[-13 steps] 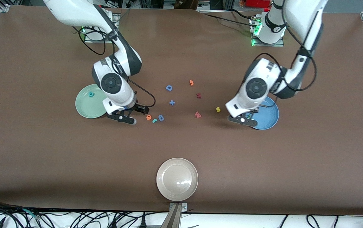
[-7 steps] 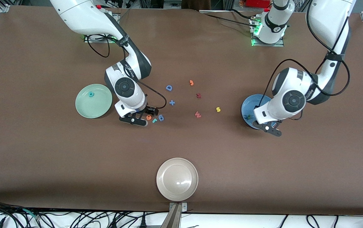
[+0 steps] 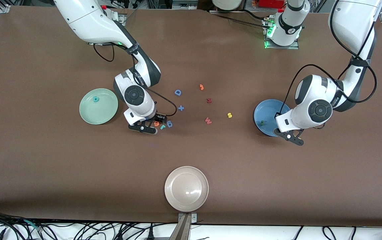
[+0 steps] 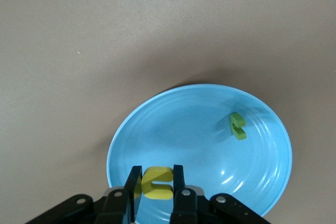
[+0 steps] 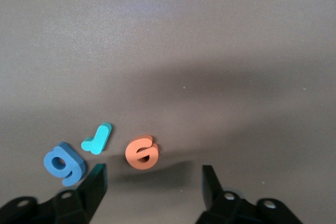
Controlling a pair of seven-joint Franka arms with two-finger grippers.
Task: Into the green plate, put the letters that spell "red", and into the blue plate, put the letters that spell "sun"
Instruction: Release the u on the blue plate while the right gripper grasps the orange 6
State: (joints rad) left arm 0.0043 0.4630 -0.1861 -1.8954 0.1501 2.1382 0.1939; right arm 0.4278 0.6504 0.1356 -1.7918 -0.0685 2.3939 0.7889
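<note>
Left wrist view is showing you the left hand (image 4: 157, 184) clenching the yellow "u" (image 4: 156, 181) over the blue plate (image 4: 178, 124), the green "n" (image 4: 237, 125) lying at two o'clock. Your right hand (image 5: 155, 182) is hanging released beside the orange "e" (image 5: 142, 152).

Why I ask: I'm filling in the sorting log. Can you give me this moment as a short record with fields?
left gripper: shut on yellow "u", over blue plate
blue plate contents: green "n"
right gripper: open, low over the table at orange "e"
green plate contents: teal "d"
task letters on the table: orange "e", teal "r", yellow "s"
beside teal "r": blue "g", not needed
</note>
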